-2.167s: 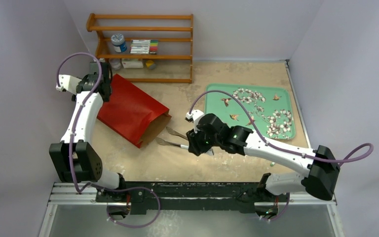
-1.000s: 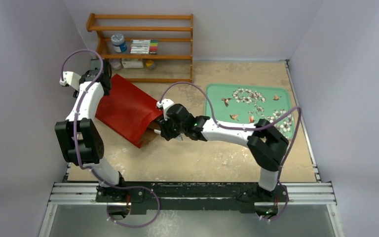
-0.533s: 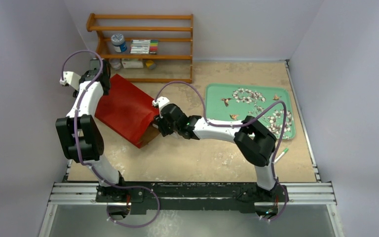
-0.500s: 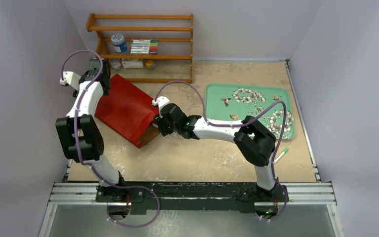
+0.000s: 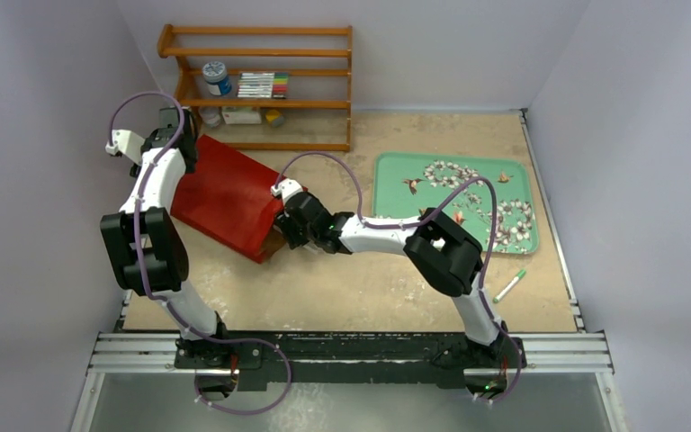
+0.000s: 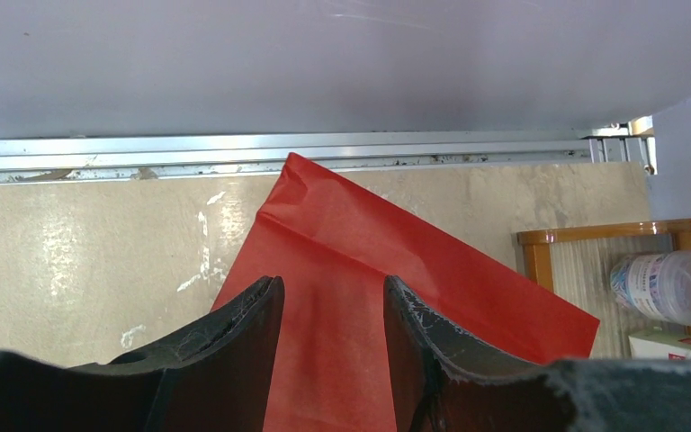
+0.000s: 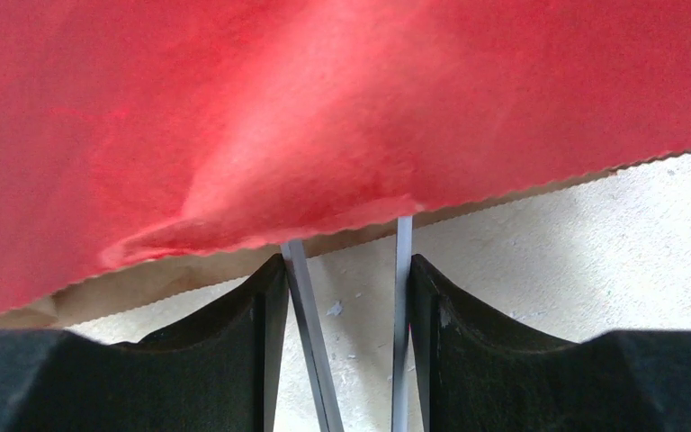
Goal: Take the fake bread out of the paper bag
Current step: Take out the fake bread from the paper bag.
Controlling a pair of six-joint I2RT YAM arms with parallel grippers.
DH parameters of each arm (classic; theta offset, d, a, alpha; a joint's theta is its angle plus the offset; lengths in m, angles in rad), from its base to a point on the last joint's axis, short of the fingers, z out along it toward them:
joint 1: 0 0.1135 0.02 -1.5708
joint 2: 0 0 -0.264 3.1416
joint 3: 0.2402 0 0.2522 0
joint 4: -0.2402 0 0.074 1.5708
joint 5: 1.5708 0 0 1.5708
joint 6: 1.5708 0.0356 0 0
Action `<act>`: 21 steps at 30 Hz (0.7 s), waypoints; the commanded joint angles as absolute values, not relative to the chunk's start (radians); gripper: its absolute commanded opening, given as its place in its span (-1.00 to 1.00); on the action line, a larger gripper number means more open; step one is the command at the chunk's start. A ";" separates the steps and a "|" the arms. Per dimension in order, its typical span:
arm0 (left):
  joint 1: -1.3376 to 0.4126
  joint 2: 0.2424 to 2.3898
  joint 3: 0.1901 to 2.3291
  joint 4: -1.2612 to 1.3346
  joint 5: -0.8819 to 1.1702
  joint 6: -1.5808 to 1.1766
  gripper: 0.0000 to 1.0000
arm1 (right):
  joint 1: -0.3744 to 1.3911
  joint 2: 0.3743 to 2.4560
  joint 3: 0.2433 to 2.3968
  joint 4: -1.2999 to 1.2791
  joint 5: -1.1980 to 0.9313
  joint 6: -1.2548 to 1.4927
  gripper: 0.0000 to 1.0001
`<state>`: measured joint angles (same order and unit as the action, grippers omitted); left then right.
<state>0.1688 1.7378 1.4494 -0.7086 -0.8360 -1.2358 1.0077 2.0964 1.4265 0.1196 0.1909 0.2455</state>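
The paper bag (image 5: pixel 225 198), glossy red, lies at the left of the table with its mouth toward the middle. Its far closed end lies below my left gripper (image 5: pixel 183 137), which is part open and empty; in the left wrist view the red paper bag (image 6: pixel 396 252) shows through the gap of that gripper (image 6: pixel 331 283). My right gripper (image 5: pixel 283 229) sits at the bag's mouth, shut on the metal tongs (image 7: pixel 304 297). Both tong arms run under the notched rim of the paper bag (image 7: pixel 324 108) into it. The fake bread is hidden.
A green flowered tray (image 5: pixel 454 157) lies at the right back. A wooden shelf (image 5: pixel 261 52) with small items stands against the back wall, close behind the bag. A green pen (image 5: pixel 509 285) lies on the table at the right. A plastic bottle (image 6: pixel 670 286) sits on the shelf.
My right arm has stretched left, carrying the tongs from the table's middle to the bag's mouth, and their tips have gone inside. The left gripper still hovers empty over the bag's far end.
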 commanded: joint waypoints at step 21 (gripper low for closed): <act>0.182 1.690 1.424 -0.674 -0.844 -1.214 -0.10 | 1.003 2.060 1.438 0.215 0.193 0.267 -0.67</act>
<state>0.1703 1.7367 1.4357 -0.6952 -0.8318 -1.2331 1.0069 2.1216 1.4578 0.1501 0.1913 0.2527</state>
